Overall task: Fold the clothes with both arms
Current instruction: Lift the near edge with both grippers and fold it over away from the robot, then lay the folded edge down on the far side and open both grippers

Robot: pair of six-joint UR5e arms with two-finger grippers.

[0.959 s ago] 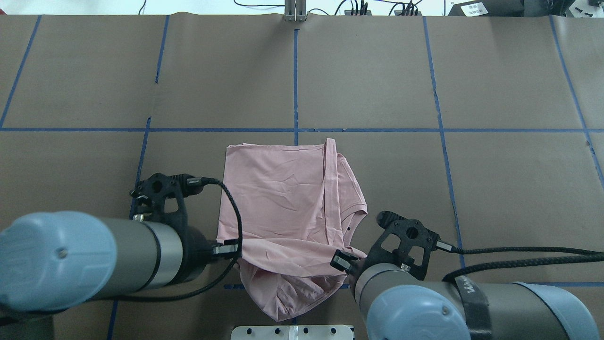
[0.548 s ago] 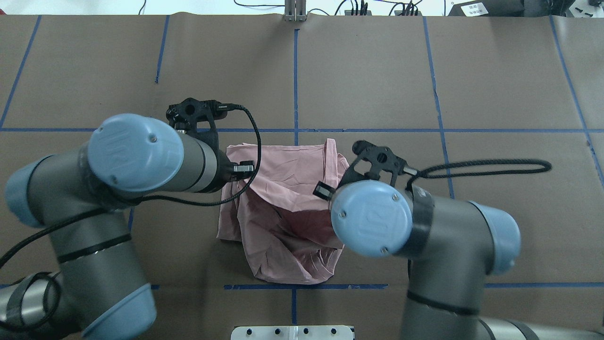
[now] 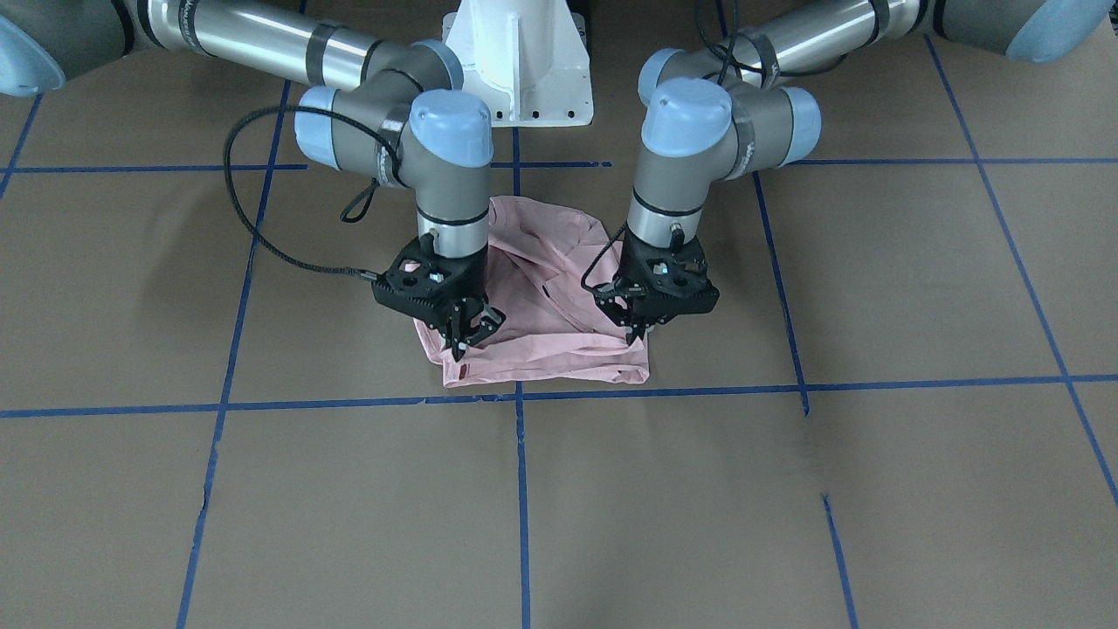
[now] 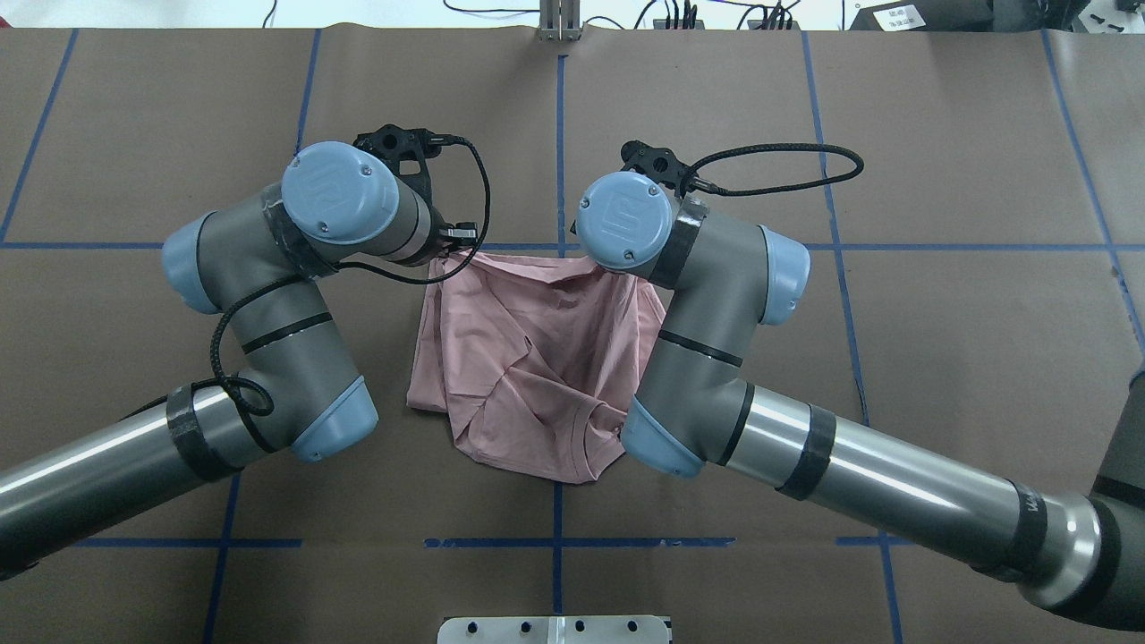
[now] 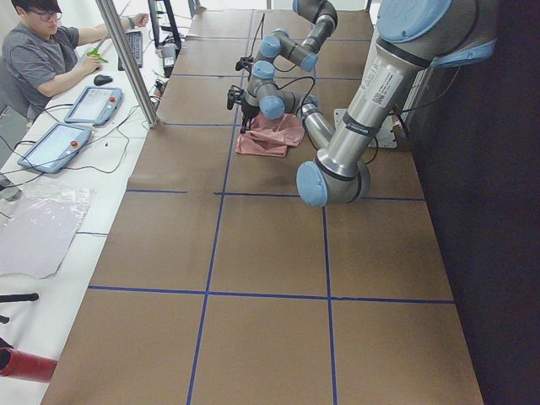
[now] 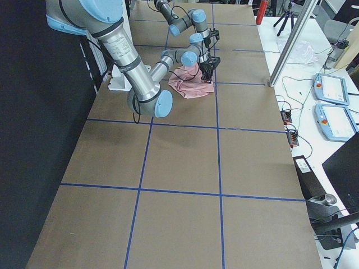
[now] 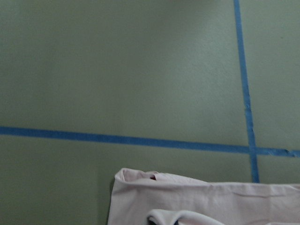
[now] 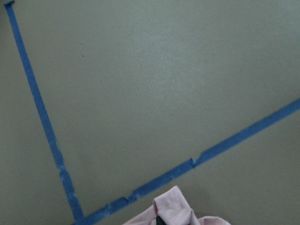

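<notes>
Pink T-shirt [image 4: 528,358]: doubled over, rumpled, centre of brown surface [image 4: 939,134], far hem just beside a blue tape line [image 4: 894,247]. Seen from overhead, left tool [image 3: 636,335] is clenched on its 11 o'clock corner, right tool [image 3: 460,343] on its 1 o'clock corner.

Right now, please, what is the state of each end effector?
Left end effector: closed, pinching the pink T-shirt at its far edge.
Right end effector: closed, pinching the same edge of the T-shirt.
</notes>
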